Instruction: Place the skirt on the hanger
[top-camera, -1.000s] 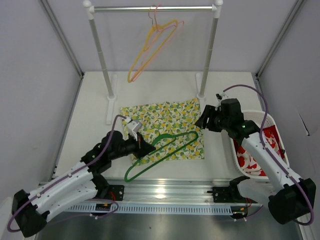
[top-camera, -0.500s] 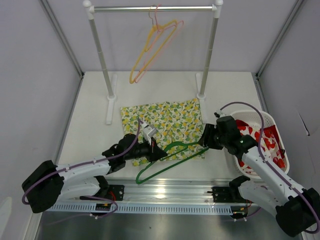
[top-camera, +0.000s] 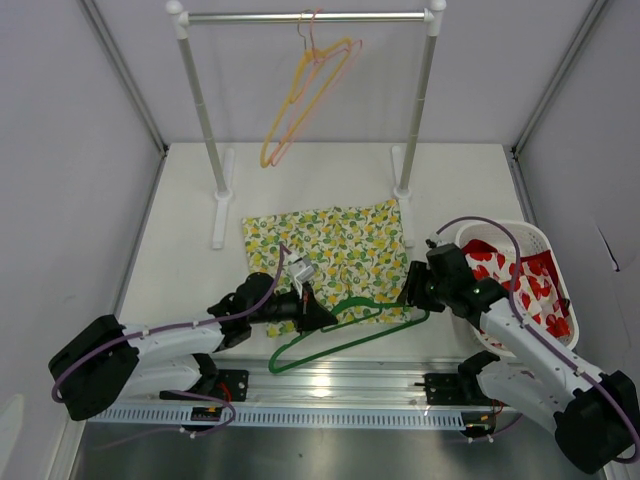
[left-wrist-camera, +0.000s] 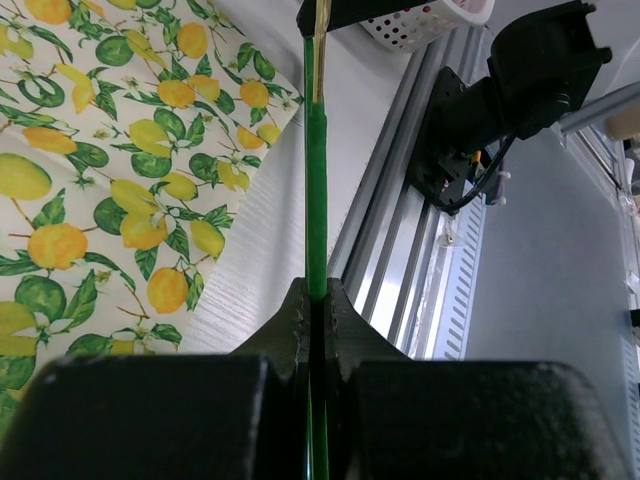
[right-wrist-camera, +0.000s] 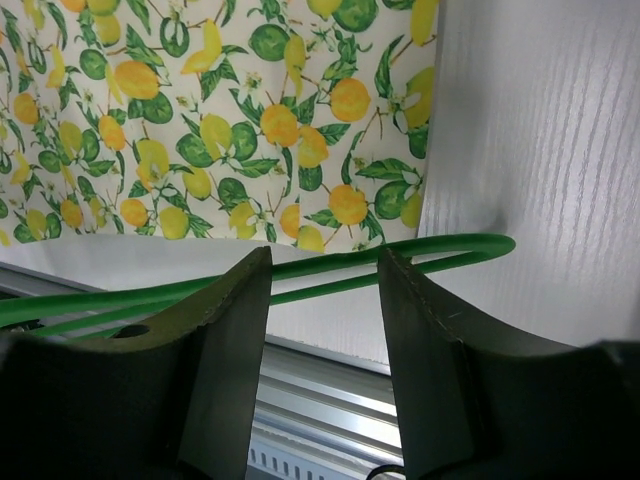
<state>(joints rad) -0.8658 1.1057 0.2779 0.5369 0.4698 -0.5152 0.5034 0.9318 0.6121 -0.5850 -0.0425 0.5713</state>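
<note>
The lemon-print skirt (top-camera: 330, 245) lies flat on the table's middle. A green hanger (top-camera: 350, 335) lies across its near edge and out over the bare table. My left gripper (top-camera: 320, 315) is shut on the hanger's wire; in the left wrist view the green wire (left-wrist-camera: 316, 150) runs straight out from between the closed left gripper (left-wrist-camera: 317, 295), beside the skirt (left-wrist-camera: 100, 150). My right gripper (top-camera: 415, 290) is at the hanger's right end. In the right wrist view the right gripper (right-wrist-camera: 323, 258) is open, its fingers standing either side of the hanger's bars (right-wrist-camera: 470, 247), just below the skirt's hem (right-wrist-camera: 200, 120).
A clothes rack stands at the back on two posts (top-camera: 205, 130), with yellow and pink hangers (top-camera: 305, 90) on its bar. A white basket (top-camera: 540, 250) with red-and-white cloth sits at the right. An aluminium rail (top-camera: 330, 385) runs along the near edge.
The left gripper has dragged the green hanger right and toward the near edge. The right gripper has come down and nearer to the hanger's right end, its jaws narrowing.
</note>
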